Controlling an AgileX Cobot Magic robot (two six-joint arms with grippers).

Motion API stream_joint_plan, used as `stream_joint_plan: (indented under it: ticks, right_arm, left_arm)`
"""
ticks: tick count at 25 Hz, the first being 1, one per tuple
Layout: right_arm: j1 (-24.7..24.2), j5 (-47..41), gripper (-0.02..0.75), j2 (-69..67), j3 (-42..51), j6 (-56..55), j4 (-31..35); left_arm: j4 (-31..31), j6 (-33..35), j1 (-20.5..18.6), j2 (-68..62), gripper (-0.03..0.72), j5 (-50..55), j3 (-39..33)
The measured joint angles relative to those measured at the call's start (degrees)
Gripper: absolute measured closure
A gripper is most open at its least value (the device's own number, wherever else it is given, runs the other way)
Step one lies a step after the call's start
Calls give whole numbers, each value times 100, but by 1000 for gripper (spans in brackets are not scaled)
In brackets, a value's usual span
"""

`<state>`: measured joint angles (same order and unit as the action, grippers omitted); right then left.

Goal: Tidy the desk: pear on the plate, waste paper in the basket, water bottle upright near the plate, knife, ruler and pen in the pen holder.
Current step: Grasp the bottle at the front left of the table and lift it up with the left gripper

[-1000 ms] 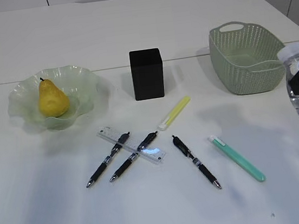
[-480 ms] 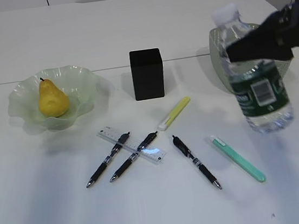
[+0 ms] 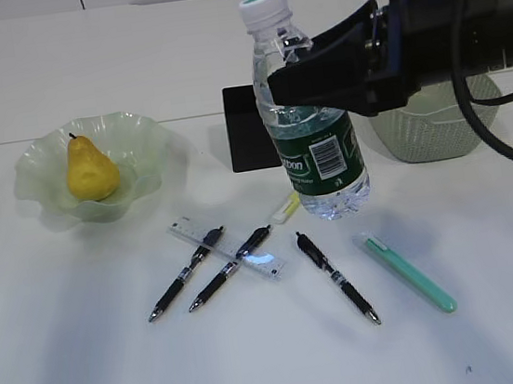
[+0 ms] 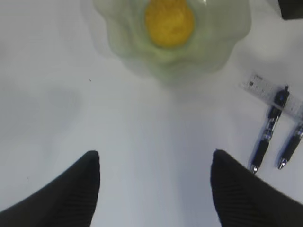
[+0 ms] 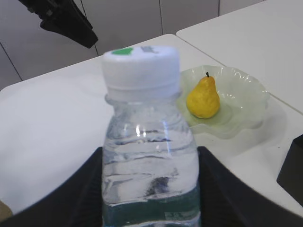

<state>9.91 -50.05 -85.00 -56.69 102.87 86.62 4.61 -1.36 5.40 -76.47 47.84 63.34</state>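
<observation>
Right end effector (image 3: 317, 77) clamps the clear plastic green-labelled water bottle (image 3: 314, 138) upright above the table (image 3: 72, 364); left end effector (image 4: 154, 184) gapes empty. Risk: descending here, the bottle could strike the black pens (image 3: 334, 278) and tip.

loc: office/lab desk | evid: plain white tables (image 3: 219, 37), pale panel wall (image 5: 142, 19), pens (image 3: 337, 278)

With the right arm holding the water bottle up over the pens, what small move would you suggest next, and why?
Probably carry the water bottle further left toward the plate before lowering it. The right gripper holds it upright in the air above the pens and the ruler, with the pen holder behind it. The bare table beside the plate, where the pear already sits, looks free.
</observation>
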Motion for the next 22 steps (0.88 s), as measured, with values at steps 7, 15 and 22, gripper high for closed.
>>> stream_joint_plan:
  ticks: [7,15,22]
  right_arm:
    - [10,34,360,-111,-44,379,531]
    - [10,42,360,-111,-44,413,627]
    - [10,155,360,-111,-44,419,947]
  left_arm:
    - [173,25,0,-89,169,-1099,0]
    - [249,391,558,-152,169,-3624,-1192]
    - [3,-189,1458,-152,171,-6944,-2770]
